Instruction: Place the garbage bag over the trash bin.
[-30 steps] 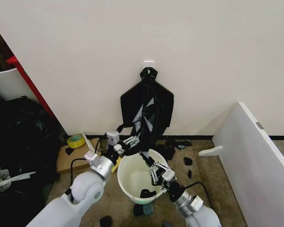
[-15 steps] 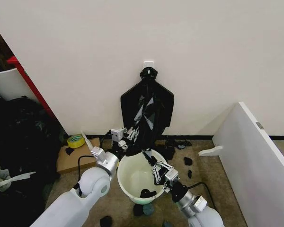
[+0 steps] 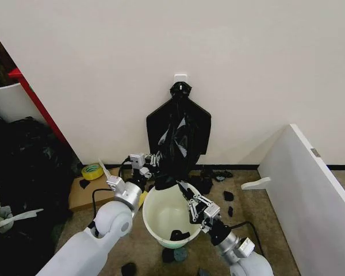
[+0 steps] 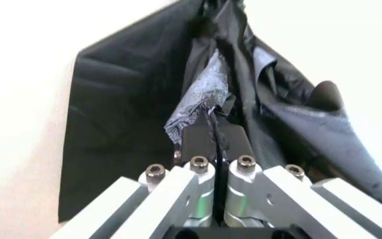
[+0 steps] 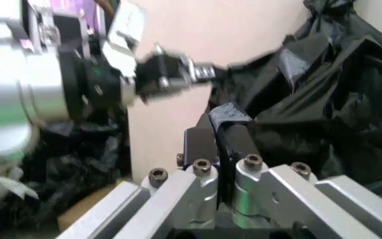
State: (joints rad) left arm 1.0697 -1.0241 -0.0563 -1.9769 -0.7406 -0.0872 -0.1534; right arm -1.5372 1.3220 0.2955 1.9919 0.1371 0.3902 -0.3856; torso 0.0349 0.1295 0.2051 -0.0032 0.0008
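Since a second ago the garbage bag (image 3: pixel 173 156) is hanging fuller and lower at frame centre, its hem spreading just above the trash bin (image 3: pixel 168 217), while the left gripper (image 3: pixel 152 161) is riding at the same height but closer to the wall. Left gripper is clenching a fold of bag, pads pinched tight on plastic in the left wrist view (image 4: pixel 215 141), and the right gripper (image 3: pixel 185 193) is nipping the opposite edge (image 5: pixel 226 135), apparently to pull the mouth apart over the rim. Behind it, the fan-shaped knotted bag (image 3: pixel 202 129) is hanging flat on the wall.
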